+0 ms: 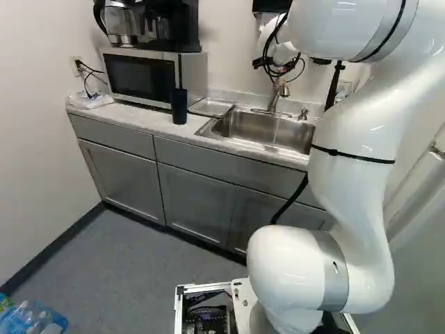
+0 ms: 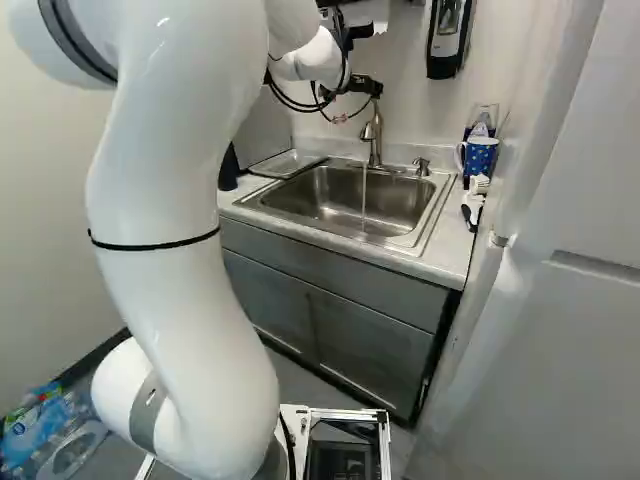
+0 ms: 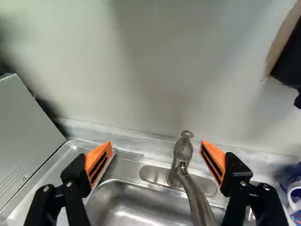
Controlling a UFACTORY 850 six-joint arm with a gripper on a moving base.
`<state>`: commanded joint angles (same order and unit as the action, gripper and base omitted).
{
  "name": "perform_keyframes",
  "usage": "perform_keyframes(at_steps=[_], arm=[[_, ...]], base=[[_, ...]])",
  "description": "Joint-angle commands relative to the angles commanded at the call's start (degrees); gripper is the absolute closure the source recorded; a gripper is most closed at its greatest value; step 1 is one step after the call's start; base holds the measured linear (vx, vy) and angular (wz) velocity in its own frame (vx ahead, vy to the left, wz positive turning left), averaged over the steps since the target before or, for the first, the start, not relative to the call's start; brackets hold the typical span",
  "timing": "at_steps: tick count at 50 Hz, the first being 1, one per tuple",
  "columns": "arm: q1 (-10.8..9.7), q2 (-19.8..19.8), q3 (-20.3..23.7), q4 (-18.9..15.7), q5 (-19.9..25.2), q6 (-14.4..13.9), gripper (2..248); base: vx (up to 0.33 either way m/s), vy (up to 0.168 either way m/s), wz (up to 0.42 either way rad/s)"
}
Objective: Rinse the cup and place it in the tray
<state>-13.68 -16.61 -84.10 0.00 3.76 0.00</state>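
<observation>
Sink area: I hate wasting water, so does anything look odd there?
Yes: water runs from the faucet into the sink with no cup beneath it; the dark cup stands on the counter. No spill shows.

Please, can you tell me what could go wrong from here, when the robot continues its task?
The gripper is open with the faucet showing between its fingers, so a careless move might bump it. Water is running into the sink, and could splash if the arm crosses it. The dark cup stands close to the tray, so it might get knocked when something is placed there.
</observation>
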Motion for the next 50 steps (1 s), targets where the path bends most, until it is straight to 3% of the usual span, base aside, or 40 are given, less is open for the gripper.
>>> perform_keyframes(at_steps=[34, 50], arm=[[-2.5, 9.2, 10.2, 0.0, -0.2, 0.0, 3], [-3.7, 13.6, 14.7, 0.0, -3.8, 0.0, 3]], base=[[0.0, 0.0, 0.0], [0.0, 0.0, 0.0]])
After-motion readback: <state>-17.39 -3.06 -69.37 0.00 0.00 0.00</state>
